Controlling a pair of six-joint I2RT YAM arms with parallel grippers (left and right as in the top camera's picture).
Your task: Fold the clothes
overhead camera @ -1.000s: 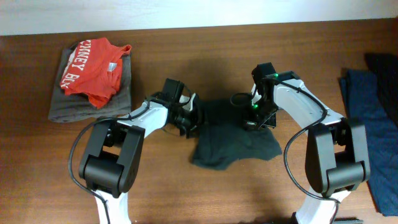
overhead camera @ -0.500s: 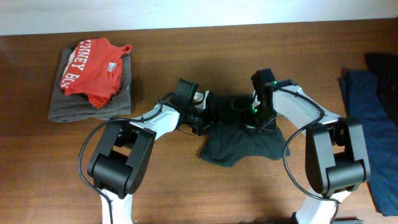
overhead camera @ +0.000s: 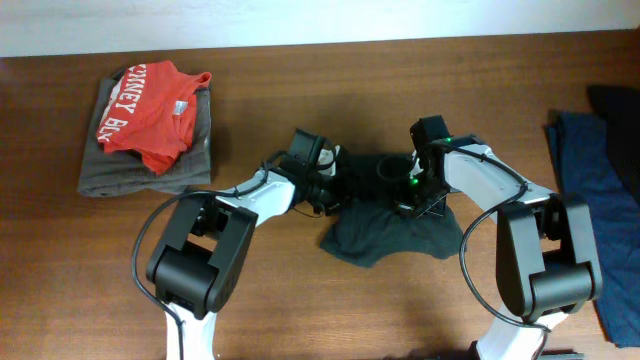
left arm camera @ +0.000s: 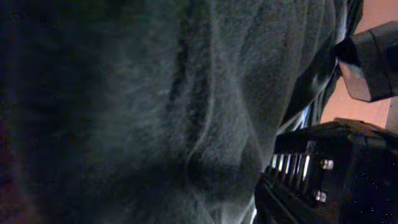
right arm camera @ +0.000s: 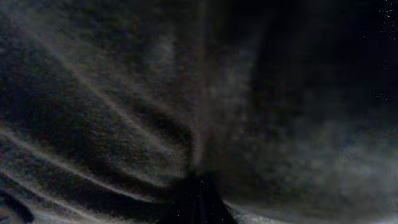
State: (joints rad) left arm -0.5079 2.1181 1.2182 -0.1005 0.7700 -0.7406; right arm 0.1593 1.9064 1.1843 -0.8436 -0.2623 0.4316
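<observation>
At the far left of the table [overhead camera: 300, 70] lies one red tee [overhead camera: 150, 115]. It carries white capitals running up its side, of which "NEY" and "BL" can be read; the rest is lost in the folds. The red tee sits on one folded grey cloth [overhead camera: 120, 175].

In the middle, one dark tee [overhead camera: 385, 235] is bunched between the two arms. It is very dark green-black and crumpled, with its upper part gathered between the grippers and its lower part spread on the wood in a ragged, rounded flap.

The left gripper [overhead camera: 328, 188] is at the tee's upper left edge, touching it. The left wrist view is filled with dark tee [left arm camera: 155, 112] in soft folds, with the black, screw-studded right arm [left arm camera: 336, 162] close at the right. The fingers are hidden, so I cannot tell how the jaws stand.

The right gripper [overhead camera: 412, 198] is at the tee's upper right. In its wrist view the dark tee [right arm camera: 124, 112] fills the picture, and its creases all draw into one pinched point at the bottom edge. The jaws look closed on the cloth.

At the far right edge lies blue cloth [overhead camera: 600, 190]; how many pieces, I cannot tell.
</observation>
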